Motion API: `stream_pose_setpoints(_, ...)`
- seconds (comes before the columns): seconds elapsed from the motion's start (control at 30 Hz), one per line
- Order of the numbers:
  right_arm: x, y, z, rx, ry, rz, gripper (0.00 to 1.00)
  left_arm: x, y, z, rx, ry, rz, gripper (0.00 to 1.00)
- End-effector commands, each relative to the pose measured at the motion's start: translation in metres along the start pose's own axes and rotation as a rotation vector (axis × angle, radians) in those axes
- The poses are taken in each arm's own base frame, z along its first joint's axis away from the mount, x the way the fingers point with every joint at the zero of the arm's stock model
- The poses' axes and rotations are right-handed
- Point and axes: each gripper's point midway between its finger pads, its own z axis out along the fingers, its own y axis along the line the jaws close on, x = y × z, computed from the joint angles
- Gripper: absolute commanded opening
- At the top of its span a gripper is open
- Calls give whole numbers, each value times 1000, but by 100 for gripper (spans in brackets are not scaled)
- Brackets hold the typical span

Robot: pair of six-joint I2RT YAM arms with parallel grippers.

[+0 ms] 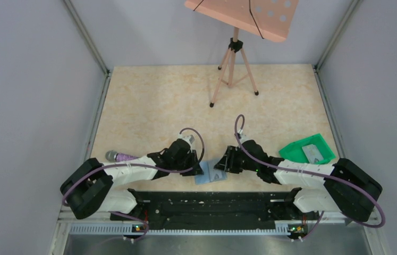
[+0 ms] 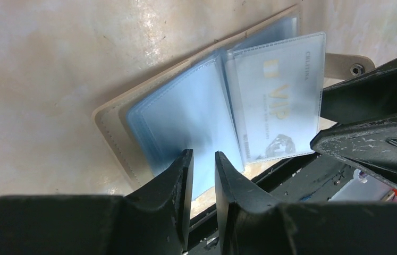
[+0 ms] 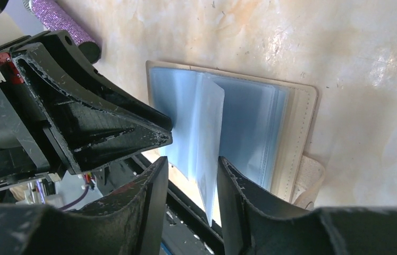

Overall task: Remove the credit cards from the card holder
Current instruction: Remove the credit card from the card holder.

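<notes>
The card holder [image 1: 210, 175] lies open near the table's front edge, between both grippers. In the left wrist view the card holder [image 2: 185, 117] shows blue sleeves on a beige cover. One clear sleeve stands up and holds a pale silver credit card [image 2: 276, 106] marked VIP. My left gripper [image 2: 202, 159] is over the left blue panel, its jaws a narrow gap apart with nothing between them. My right gripper [image 3: 191, 164] is open, with the raised sleeve [image 3: 209, 133] between its jaws, close to the right finger. Another grey card [image 1: 314, 154] lies in the green tray.
The green tray [image 1: 307, 149] sits just behind the right arm. A purple microphone [image 1: 121, 156] lies to the left by the left arm. A tripod music stand [image 1: 233, 64] stands at the back. The black base rail [image 1: 207, 204] runs just in front of the card holder.
</notes>
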Motion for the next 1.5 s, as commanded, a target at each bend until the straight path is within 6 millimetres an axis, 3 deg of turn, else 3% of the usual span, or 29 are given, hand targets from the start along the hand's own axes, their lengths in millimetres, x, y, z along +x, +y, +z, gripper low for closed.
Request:
stream_pose_setpoints(0.0, -4, 5, -2, -32, -18, 6, 37, -2, 1, -5, -6, -24, 8, 27)
stream_pose_setpoints(0.43, 1, 12, 4, -69, 7, 17, 32, -9, -10, -9, 20, -36, 9, 27)
stream_pose_setpoints(0.57, 2, 12, 7, -64, 11, 14, 19, -12, -15, -13, 26, -43, 11, 27)
stream_pose_setpoints(0.67, 1, 9, 7, -42, 13, 7, 17, -18, -15, -20, 2, -61, 19, 28)
stream_pose_setpoints(0.97, 0, 28, 10, -71, 21, -13, 30, -30, -5, -35, -75, -113, 17, 28)
stream_pose_setpoints(1.47, 16, 56, 26, -107, 70, -59, 33, -52, 8, -63, -116, -199, -34, 33)
